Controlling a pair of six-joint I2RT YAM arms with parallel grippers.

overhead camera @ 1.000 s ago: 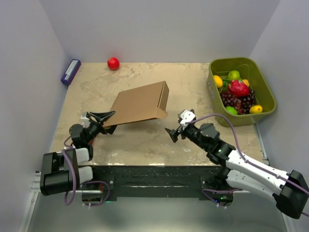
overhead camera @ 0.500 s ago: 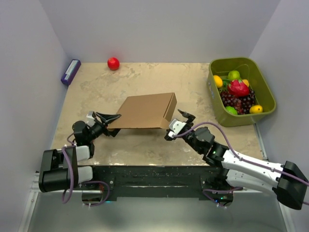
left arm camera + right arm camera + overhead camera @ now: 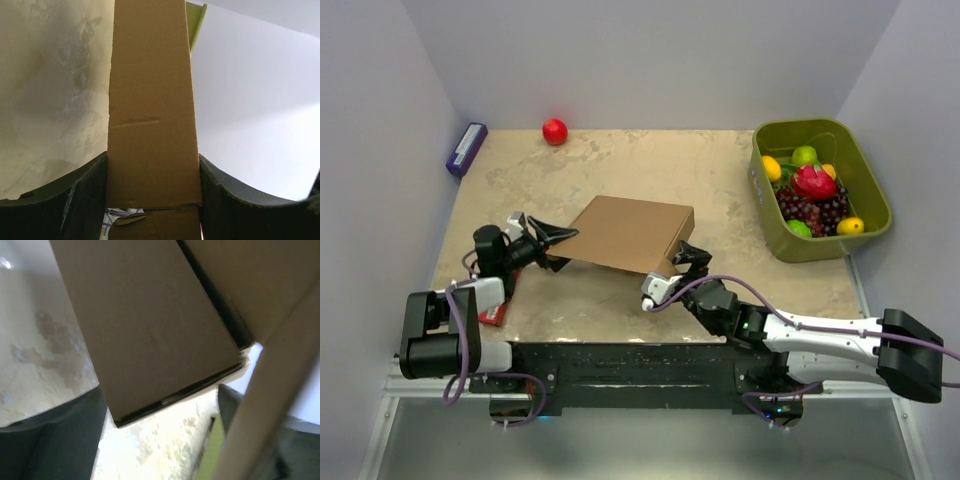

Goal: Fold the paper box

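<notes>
The paper box (image 3: pixel 630 233) is a shallow brown cardboard rectangle, closed and held slightly tilted over the middle of the table. My left gripper (image 3: pixel 556 243) is shut on its left edge. In the left wrist view the box side (image 3: pixel 150 100) fills the gap between both fingers (image 3: pixel 85 195). My right gripper (image 3: pixel 682 260) sits at the box's near right corner with its jaws spread. In the right wrist view the box corner (image 3: pixel 150 335) hangs just ahead of the open gripper (image 3: pixel 160 407), and a cardboard edge (image 3: pixel 265 390) crosses in front of the right finger.
A green bin (image 3: pixel 876 216) full of fruit stands at the right edge; its rim shows in the left wrist view (image 3: pixel 197 20). A red ball (image 3: pixel 554 131) and a purple block (image 3: pixel 466 148) lie at the back left. A small red item (image 3: pixel 492 316) lies by the left arm.
The box has turned clockwise, seen from above, and shifted right. My right gripper has moved left and closer to the box's near right corner.
</notes>
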